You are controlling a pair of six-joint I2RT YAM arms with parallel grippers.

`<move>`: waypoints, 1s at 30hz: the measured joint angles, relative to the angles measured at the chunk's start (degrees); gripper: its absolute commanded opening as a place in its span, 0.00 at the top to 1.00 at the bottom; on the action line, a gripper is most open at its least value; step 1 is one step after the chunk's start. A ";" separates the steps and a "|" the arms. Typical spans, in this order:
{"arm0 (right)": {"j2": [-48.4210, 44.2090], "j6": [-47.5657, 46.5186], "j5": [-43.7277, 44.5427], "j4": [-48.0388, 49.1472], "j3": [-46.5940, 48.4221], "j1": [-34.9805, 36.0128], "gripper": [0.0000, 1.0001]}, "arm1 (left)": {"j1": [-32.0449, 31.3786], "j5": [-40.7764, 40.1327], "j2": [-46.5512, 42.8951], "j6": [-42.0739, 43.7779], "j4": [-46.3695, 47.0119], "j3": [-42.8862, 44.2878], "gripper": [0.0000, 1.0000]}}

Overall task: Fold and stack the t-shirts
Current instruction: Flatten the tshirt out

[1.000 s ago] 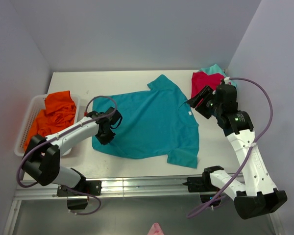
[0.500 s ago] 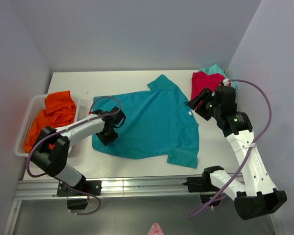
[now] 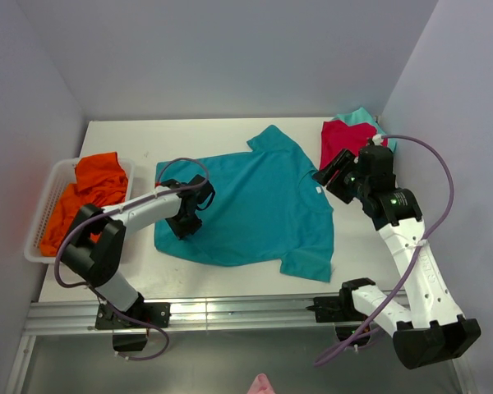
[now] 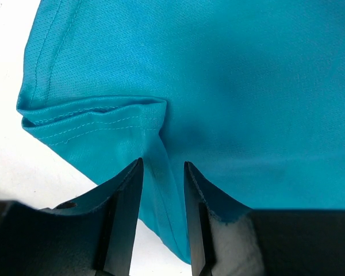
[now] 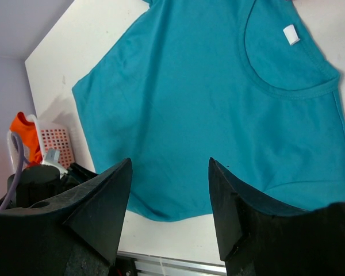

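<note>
Left hand [image 4: 159, 167] is part open over the teal-blue shirt [image 3: 255, 197] by its hem corner; right hand [image 5: 169, 162] hangs released above the collar.
The left fingers [image 4: 126, 195] sit a little apart over a raised ridge of cloth beside the folded-over hem. The shirt lies spread flat mid-worktop [image 3: 189, 135], its white label [image 5: 290, 34] showing inside the neck. At the far right corner a red shirt [image 3: 341, 135] lies bunched with a light-teal shirt [image 3: 357, 115] behind it. On the left, a white basket [image 3: 33, 242] holds a crumpled orange shirt [image 3: 94, 185].
</note>
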 measured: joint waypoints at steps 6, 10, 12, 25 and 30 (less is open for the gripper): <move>-0.02 0.00 0.39 0.00 -0.02 0.00 0.37 | 0.00 0.00 0.52 0.33 0.13 -0.02 0.62; -0.09 0.00 0.44 0.15 -0.42 0.00 0.37 | 0.00 0.00 0.52 0.57 0.50 -0.07 0.66; -0.13 0.00 0.61 0.13 -0.94 0.00 0.37 | 0.00 0.00 0.55 0.61 0.79 -0.07 0.68; -0.22 0.00 1.05 0.00 -0.98 0.00 0.37 | 0.00 0.15 0.92 0.96 1.55 -1.60 0.69; -0.50 0.04 1.05 0.00 -0.98 0.00 0.37 | 0.00 0.22 0.92 0.96 1.62 -2.34 0.78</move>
